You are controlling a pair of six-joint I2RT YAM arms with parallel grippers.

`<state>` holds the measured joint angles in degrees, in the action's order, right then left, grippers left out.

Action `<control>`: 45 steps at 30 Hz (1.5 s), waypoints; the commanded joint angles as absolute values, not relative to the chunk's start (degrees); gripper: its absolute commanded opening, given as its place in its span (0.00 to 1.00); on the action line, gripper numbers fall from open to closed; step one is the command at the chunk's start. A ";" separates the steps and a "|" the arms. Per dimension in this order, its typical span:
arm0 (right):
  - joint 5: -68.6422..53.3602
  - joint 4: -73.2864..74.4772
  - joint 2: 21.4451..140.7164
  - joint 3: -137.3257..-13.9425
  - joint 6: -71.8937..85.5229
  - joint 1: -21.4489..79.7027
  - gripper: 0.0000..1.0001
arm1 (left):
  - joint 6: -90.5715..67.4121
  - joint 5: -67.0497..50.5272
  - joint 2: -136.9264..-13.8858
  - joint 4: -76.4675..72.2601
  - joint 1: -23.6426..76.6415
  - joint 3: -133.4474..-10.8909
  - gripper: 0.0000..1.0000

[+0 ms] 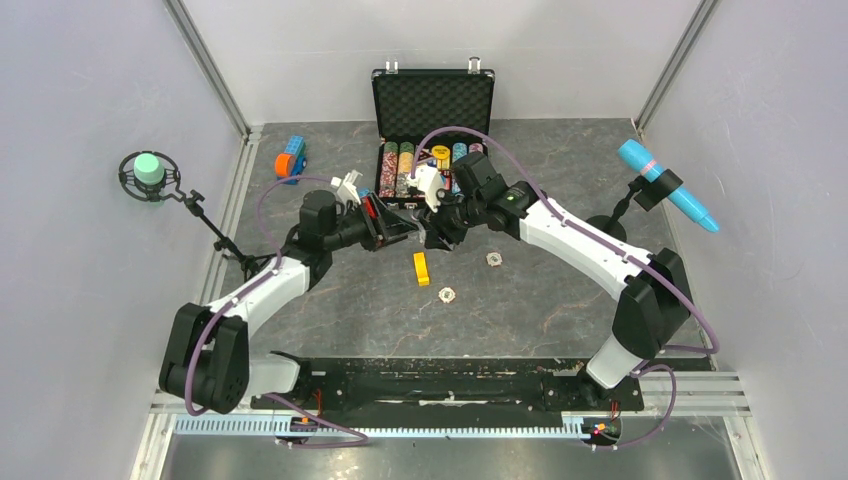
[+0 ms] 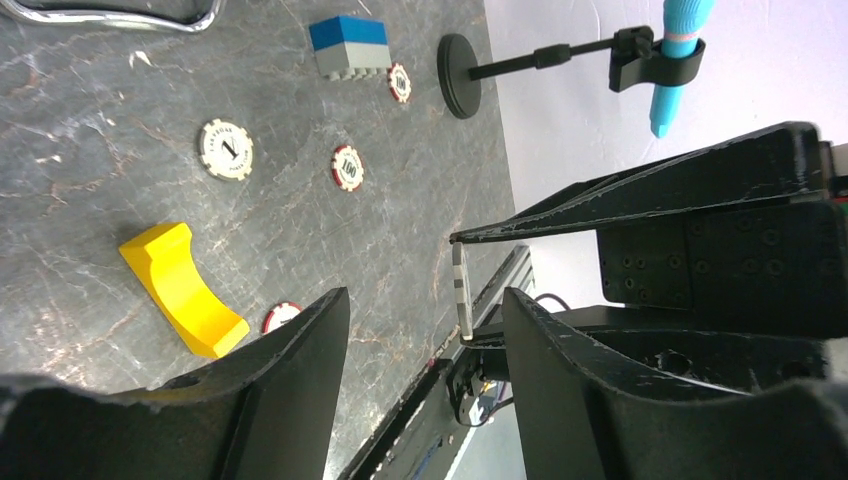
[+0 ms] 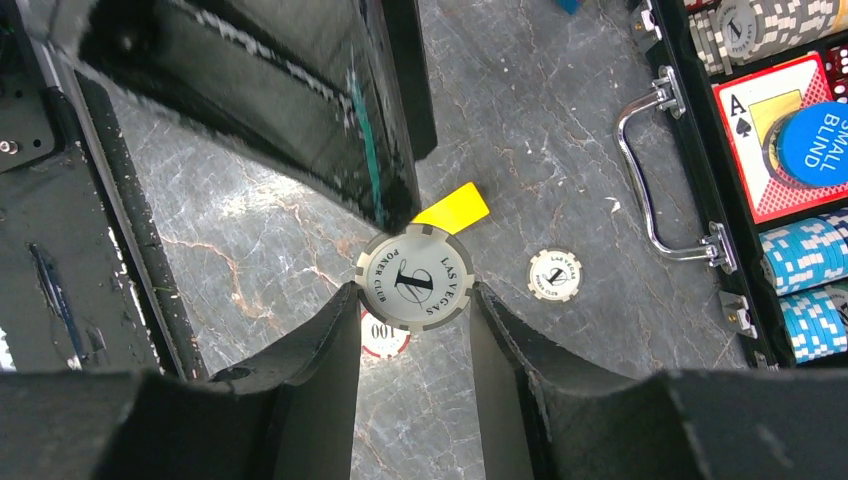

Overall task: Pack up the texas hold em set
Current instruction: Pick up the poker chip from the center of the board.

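Observation:
The black case (image 1: 433,100) of the texas hold em set stands open at the back, with rows of coloured chips (image 1: 430,165) in it. My right gripper (image 3: 414,290) is shut on a white-and-grey poker chip (image 3: 415,277), held flat by its edges above the table. In the left wrist view that chip (image 2: 461,290) shows edge-on between my left gripper's (image 2: 425,295) open fingers, nearer the right one and touching neither. Both grippers meet in front of the case (image 1: 420,230). Loose chips lie on the table: a white one (image 3: 555,273) and a red 100 (image 3: 385,338).
A yellow block (image 1: 421,268) lies just in front of the grippers, with two loose chips (image 1: 494,258) to its right. Orange and blue bricks (image 1: 290,158) sit left of the case. A green-topped stand (image 1: 148,170) is at the left and a blue cylinder on a stand (image 1: 665,185) at the right.

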<state>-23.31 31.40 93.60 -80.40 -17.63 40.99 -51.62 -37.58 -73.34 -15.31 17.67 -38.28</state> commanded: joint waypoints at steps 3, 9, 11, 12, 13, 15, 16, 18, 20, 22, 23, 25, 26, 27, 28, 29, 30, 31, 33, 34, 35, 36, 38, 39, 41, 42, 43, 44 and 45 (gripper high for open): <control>-25.25 29.27 91.93 -81.43 -17.93 41.09 0.11 | -53.61 -37.38 -74.20 -18.37 19.71 -39.12 0.62; -25.49 29.19 91.65 -81.34 -17.90 41.14 0.12 | -53.61 -37.09 -74.88 -18.54 20.46 -39.47 0.58; -25.92 29.18 91.62 -81.21 -17.84 41.23 0.12 | -53.61 -37.01 -75.18 -18.54 20.58 -39.58 0.57; -26.08 29.11 91.62 -81.17 -17.84 41.22 0.12 | -53.70 -36.96 -75.23 -18.60 20.71 -39.64 0.55; -26.22 29.03 91.64 -81.05 -17.84 41.22 0.12 | -53.70 -36.96 -75.30 -18.71 20.80 -39.75 0.54; -26.26 28.94 91.65 -80.97 -17.84 41.21 0.13 | -53.88 -36.91 -75.46 -18.97 21.08 -39.88 0.52; -26.22 28.88 91.65 -80.86 -17.84 41.22 0.13 | -53.94 -36.85 -75.49 -19.03 21.20 -39.94 0.51; -26.17 28.58 91.70 -80.70 -17.75 41.22 0.13 | -54.05 -36.83 -75.50 -19.16 21.38 -39.96 0.49; -26.05 28.27 91.77 -80.45 -17.67 41.23 0.13 | -54.05 -36.83 -75.50 -19.15 21.54 -39.95 0.46; -26.02 28.04 91.91 -80.33 -17.58 41.23 0.13 | -54.14 -36.78 -75.50 -19.16 21.65 -39.98 0.44; -26.02 27.99 92.01 -80.39 -17.63 41.23 0.13 | -54.14 -36.74 -75.51 -19.16 21.71 -39.92 0.42; -26.04 28.02 92.22 -80.46 -17.65 41.27 0.13 | -54.27 -36.70 -75.41 -19.35 21.75 -39.92 0.39; -26.11 28.06 92.26 -80.42 -17.67 41.28 0.13 | -54.44 -36.74 -75.44 -19.54 21.71 -39.94 0.38; -26.16 27.98 92.37 -80.47 -17.68 41.23 0.13 | -54.57 -36.76 -75.51 -19.66 21.76 -39.99 0.36; -26.08 27.95 92.42 -80.42 -17.67 41.31 0.13 | -54.67 -36.87 -75.52 -19.72 21.82 -40.11 0.35; -26.10 27.86 92.45 -80.46 -17.67 41.25 0.13 | -54.75 -36.83 -75.55 -19.80 21.83 -40.12 0.33; -26.10 27.81 92.54 -80.50 -17.59 41.28 0.13 | -54.82 -36.83 -75.55 -19.86 21.88 -40.10 0.32; -26.21 27.65 92.60 -80.51 -17.59 41.31 0.13 | -54.84 -36.91 -75.51 -19.80 21.93 -40.14 0.31; -26.28 27.65 92.75 -80.51 -17.49 41.25 0.13 | -54.93 -36.93 -75.61 -19.95 21.98 -40.19 0.28; -26.41 27.52 92.87 -80.51 -17.49 41.30 0.13 | -54.89 -36.92 -75.60 -19.99 22.04 -40.08 0.27; -26.42 27.58 92.89 -80.51 -17.49 41.31 0.14 | -55.02 -36.94 -75.63 -20.05 22.11 -40.09 0.26; -26.37 27.52 92.97 -80.53 -17.45 41.31 0.13 | -55.10 -36.96 -75.61 -20.25 22.06 -40.08 0.24; -26.43 27.43 93.05 -80.47 -17.47 41.31 0.14 | -55.35 -37.08 -75.69 -20.51 22.09 -40.09 0.21; -26.37 27.40 93.11 -80.42 -17.48 41.26 0.15 | -55.45 -37.09 -75.74 -20.65 22.11 -40.19 0.19; -26.66 27.44 93.14 -80.43 -17.40 41.29 0.16 | -55.69 -37.18 -75.68 -20.82 22.14 -40.20 0.15; -26.87 27.40 93.13 -80.43 -17.47 41.31 0.16 | -55.80 -37.18 -75.75 -20.82 22.06 -40.22 0.13; -27.03 27.36 93.13 -80.42 -17.45 41.31 0.17 | -55.89 -37.18 -75.76 -20.82 22.06 -40.17 0.11; -27.04 27.40 93.13 -80.42 -17.49 41.30 0.17 | -55.93 -37.21 -75.61 -20.83 22.07 -40.28 0.09; -27.04 27.50 93.05 -80.42 -17.59 41.29 0.19 | -55.96 -37.19 -75.55 -20.78 22.06 -40.29 0.07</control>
<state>-24.97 30.02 93.60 -80.09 -17.63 41.04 -55.05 -37.43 -75.40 -18.70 21.89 -38.50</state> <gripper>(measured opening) 0.415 0.113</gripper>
